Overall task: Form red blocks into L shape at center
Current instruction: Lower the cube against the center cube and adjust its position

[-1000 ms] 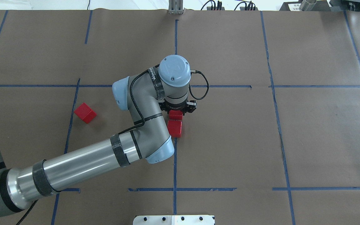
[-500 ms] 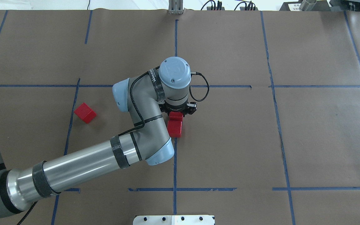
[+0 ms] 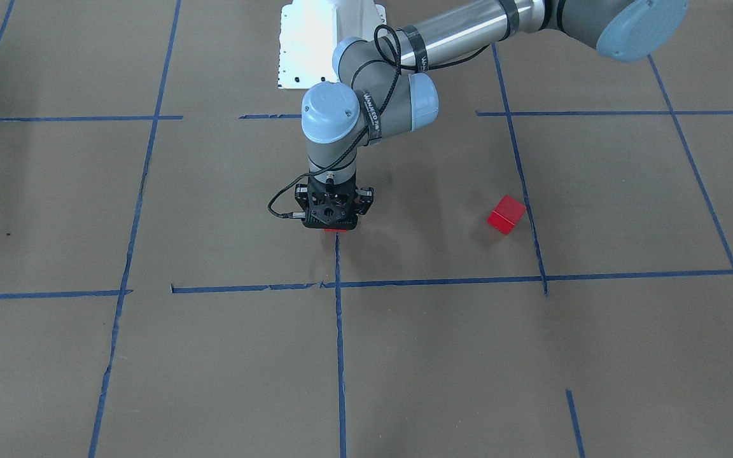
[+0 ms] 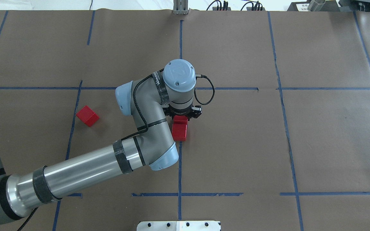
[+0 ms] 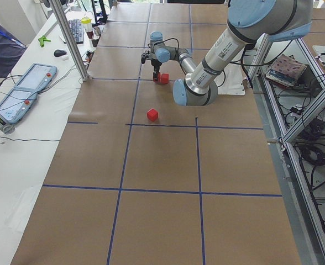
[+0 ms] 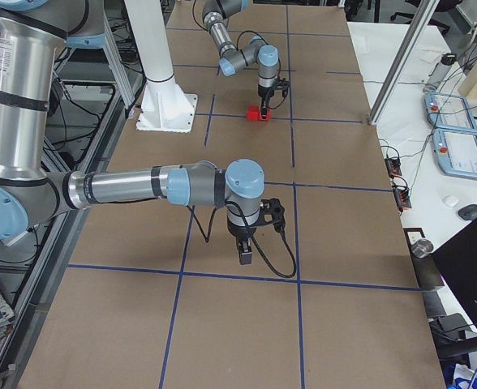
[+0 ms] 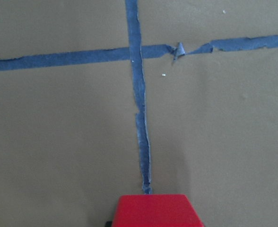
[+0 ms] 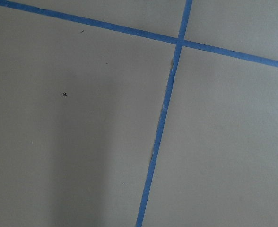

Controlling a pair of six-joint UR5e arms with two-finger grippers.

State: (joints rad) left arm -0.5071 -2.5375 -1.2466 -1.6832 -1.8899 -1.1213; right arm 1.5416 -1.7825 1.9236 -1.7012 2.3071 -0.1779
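My left gripper [image 4: 181, 116] stands upright over the center's blue tape line [image 4: 180, 166], shut on a red block [image 4: 180, 119]. That block sits right against the far side of a second red block [image 4: 179, 132] on the paper. The held block shows at the bottom of the left wrist view [image 7: 154, 211] and as a red sliver under the gripper [image 3: 331, 221] in the front view. A third red block [image 4: 87, 115] lies alone to the left and also shows in the front view [image 3: 506, 214]. My right gripper [image 6: 245, 256] shows only in the right side view, so I cannot tell its state.
The white robot base plate [image 4: 178, 225] is at the near edge of the table. A metal post [image 4: 180, 8] and cables stand at the far edge. The left forearm [image 4: 85, 173] lies low across the near left of the table.
The left wrist has shifted very slightly toward the near edge. The held block stays against the second block. The lone block has not moved.
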